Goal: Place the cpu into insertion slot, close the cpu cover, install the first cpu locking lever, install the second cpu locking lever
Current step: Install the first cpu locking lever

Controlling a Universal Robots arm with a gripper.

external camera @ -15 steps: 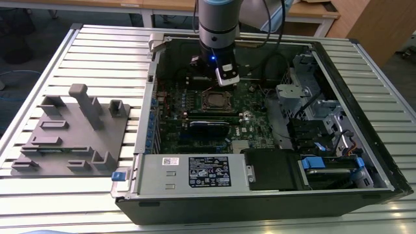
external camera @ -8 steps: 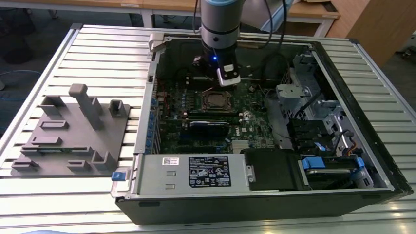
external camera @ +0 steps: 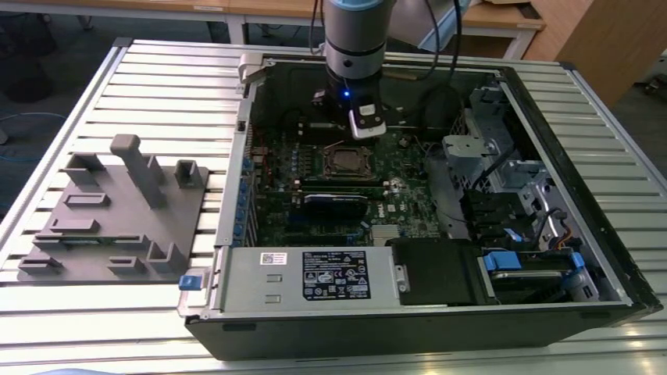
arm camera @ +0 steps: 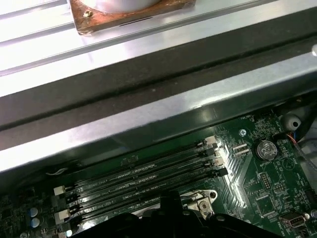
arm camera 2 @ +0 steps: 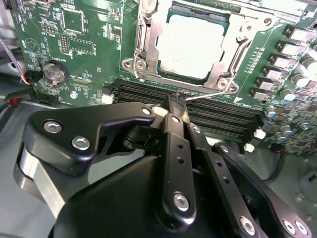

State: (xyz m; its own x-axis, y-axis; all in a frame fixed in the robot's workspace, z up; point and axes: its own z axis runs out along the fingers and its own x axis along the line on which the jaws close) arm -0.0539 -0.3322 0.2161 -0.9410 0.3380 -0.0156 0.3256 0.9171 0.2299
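The cpu (arm camera 2: 190,44) lies flat in the insertion slot (external camera: 326,164) on the green board. The cpu cover (arm camera 2: 148,49) is down around it, and the chip's silver top shows through the cover's window. A thin locking lever (arm camera 2: 210,93) runs from the socket's corner towards my fingertips. In the second wrist view my gripper (arm camera 2: 174,101) is shut, its tips over the black memory slots (arm camera 2: 223,116) just beside the lever's free end; I cannot tell whether they touch. In the exterior view the gripper (external camera: 367,131) hangs just behind the socket. Its dark tip (arm camera: 171,198) shows in the first wrist view.
The open computer case (external camera: 583,258) lies on a slatted metal table (external camera: 156,70). A grey fixture block (external camera: 115,211) stands at the exterior view's left. Drive cages (external camera: 501,180) and a power supply (external camera: 312,273) crowd the board. A copper-based part (arm camera: 129,12) rests outside the case wall.
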